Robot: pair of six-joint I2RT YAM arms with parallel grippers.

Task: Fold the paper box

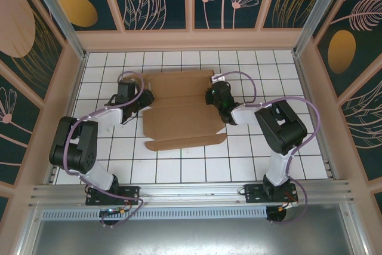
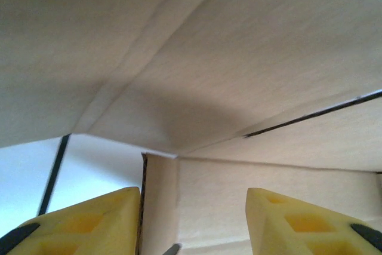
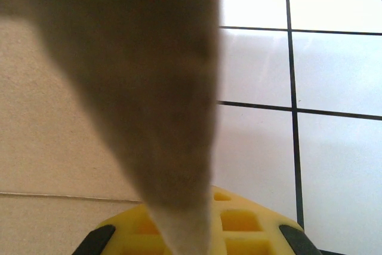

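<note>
Right fingers (image 3: 245, 226) clamp a paper box (image 1: 179, 117) flap; left fingers (image 2: 89, 219) gape under the opposite flap; raise both evenly along their creases.

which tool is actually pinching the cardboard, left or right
The right tool: it is shut on a raised flap of the paper box. The left tool stands open, with the box panels just ahead of it.
</note>
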